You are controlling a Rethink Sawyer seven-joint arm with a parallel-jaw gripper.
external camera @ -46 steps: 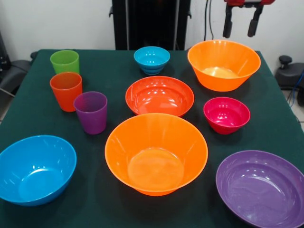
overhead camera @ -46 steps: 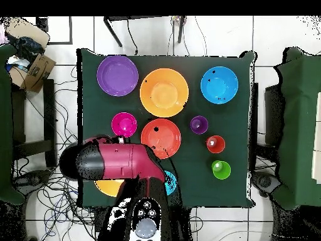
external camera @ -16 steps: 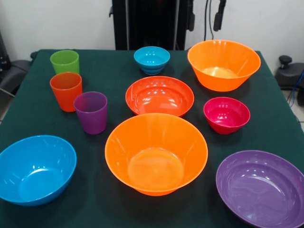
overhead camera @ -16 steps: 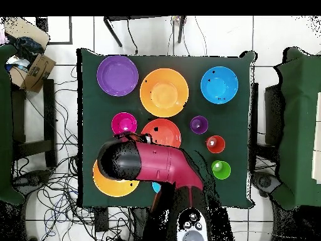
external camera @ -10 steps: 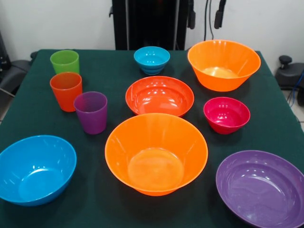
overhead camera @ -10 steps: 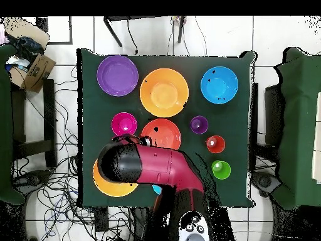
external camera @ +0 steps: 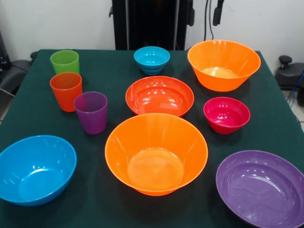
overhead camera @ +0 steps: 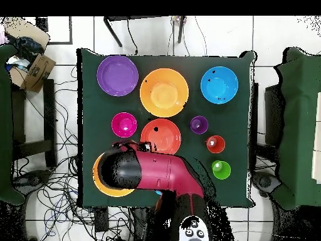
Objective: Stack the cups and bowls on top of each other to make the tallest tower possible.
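All cups and bowls stand apart on the green table; nothing is stacked. The green cup [external camera: 64,61], orange cup [external camera: 66,90] and purple cup [external camera: 91,112] stand in a row at the left. The small teal-blue bowl [external camera: 152,59] and a large orange bowl [external camera: 223,64] stand at the far side. The red-orange bowl [external camera: 159,95] and magenta bowl [external camera: 226,114] sit mid-table. The second orange bowl [external camera: 156,152], blue bowl [external camera: 35,168] and purple bowl [external camera: 261,185] are nearest. Only the gripper's [external camera: 219,14] dark tip shows, at the top edge above the far orange bowl.
In the overhead view the red and black arm [overhead camera: 141,171] covers most of one orange bowl [overhead camera: 99,183] and hides the teal-blue bowl. Cardboard boxes [overhead camera: 34,66] and cables lie on the floor beside the table. A dark chair [external camera: 290,71] stands off the table's right edge.
The arm has drawn back a little toward its base in the overhead view. The dark tip at the front view's top edge has risen slightly. The cups and bowls have not moved.
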